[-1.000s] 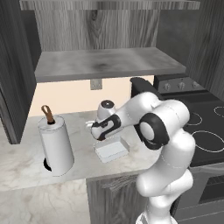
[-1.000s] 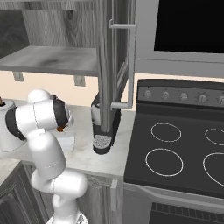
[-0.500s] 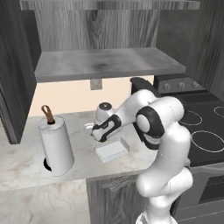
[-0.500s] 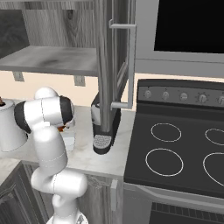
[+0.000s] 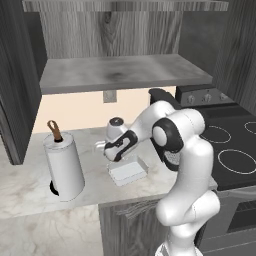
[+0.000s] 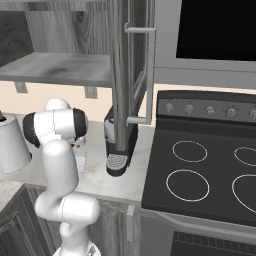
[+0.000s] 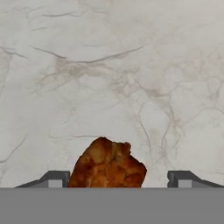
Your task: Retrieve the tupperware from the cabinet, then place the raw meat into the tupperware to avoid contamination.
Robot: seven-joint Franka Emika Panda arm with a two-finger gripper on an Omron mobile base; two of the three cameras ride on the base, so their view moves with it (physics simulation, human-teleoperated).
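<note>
The raw meat, a brown-orange lump, lies on the marble counter in the hand view. It sits between the two fingertips of my gripper. The jaws stand wide; the left fingertip is close to the meat, and the right one is a clear gap away. In the left base view my gripper points down at the counter just behind the tupperware, at its back-left corner, a shallow whitish container lying empty on the counter. The cabinet hangs open above, its grey shelf bare.
A paper-towel roll on a holder stands at the counter's left. A dark coffee machine sits right of the arm, beside the stove. The open cabinet door with its bar handle hangs above the coffee machine.
The hand has sunk slightly toward the counter and the arm's elbow has swung a little to the left. The tupperware and towel roll have not moved.
</note>
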